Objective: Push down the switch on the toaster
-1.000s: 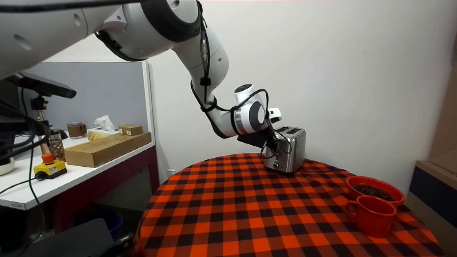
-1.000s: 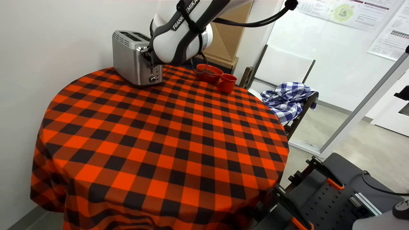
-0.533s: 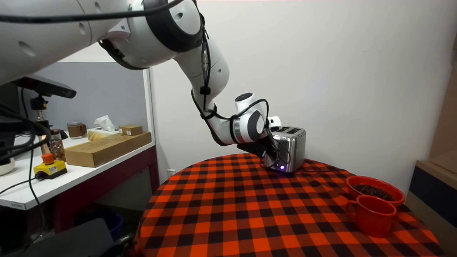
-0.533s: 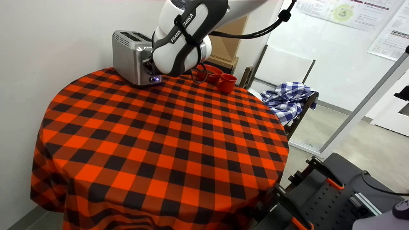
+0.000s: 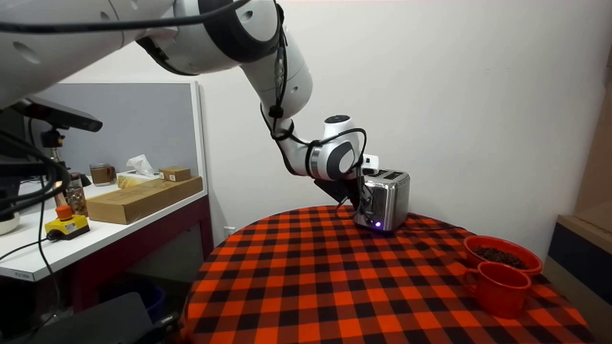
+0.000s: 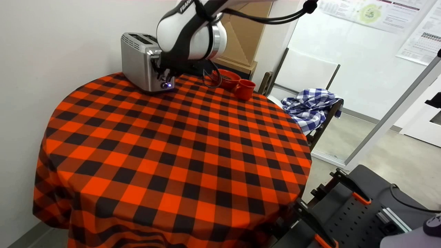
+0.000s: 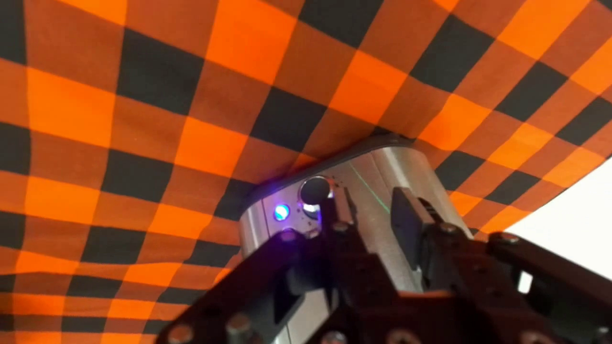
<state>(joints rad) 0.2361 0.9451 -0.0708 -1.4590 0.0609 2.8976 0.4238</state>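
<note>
The silver toaster (image 5: 398,200) stands at the back of the table against the wall; it also shows in an exterior view (image 6: 135,62) and the wrist view (image 7: 404,165). A blue-violet light (image 7: 281,212) glows on its front beside a round knob (image 7: 315,190); the light also shows in both exterior views (image 5: 378,224) (image 6: 169,85). My gripper (image 7: 369,205) is open, its two fingers apart with nothing between them, in front of the toaster's front face. In an exterior view the gripper (image 6: 157,67) overlaps that face; whether it touches is unclear. The switch lever is hidden behind the gripper.
A red and black checked cloth covers the round table (image 5: 306,286). A red bowl (image 5: 526,255) with dark bits and a red mug (image 5: 504,291) stand at the table's edge. The wall is close behind the toaster. A loose cable (image 6: 213,79) hangs from the arm.
My gripper moved down along the toaster's front, and the light on it came on. Since then the wrist has risen a little and tilted, with the light still on.
</note>
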